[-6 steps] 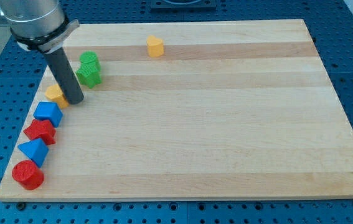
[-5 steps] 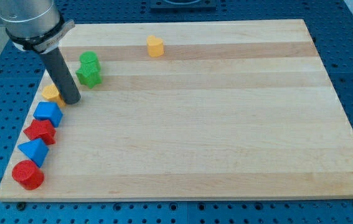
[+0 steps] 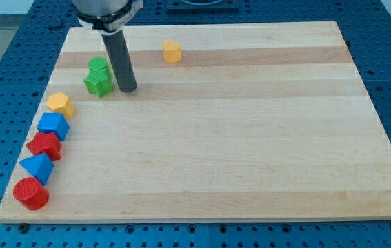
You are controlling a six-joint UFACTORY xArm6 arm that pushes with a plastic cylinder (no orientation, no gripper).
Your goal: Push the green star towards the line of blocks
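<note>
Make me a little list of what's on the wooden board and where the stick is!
board: wooden board
my tip, just right of the green star
green star, near the view's top left
other green block, right behind the star
line of blocks, along the left edge, top to bottom: yellow block, blue block, red block, blue block, red cylinder
lone yellow block, near the top edge
</note>
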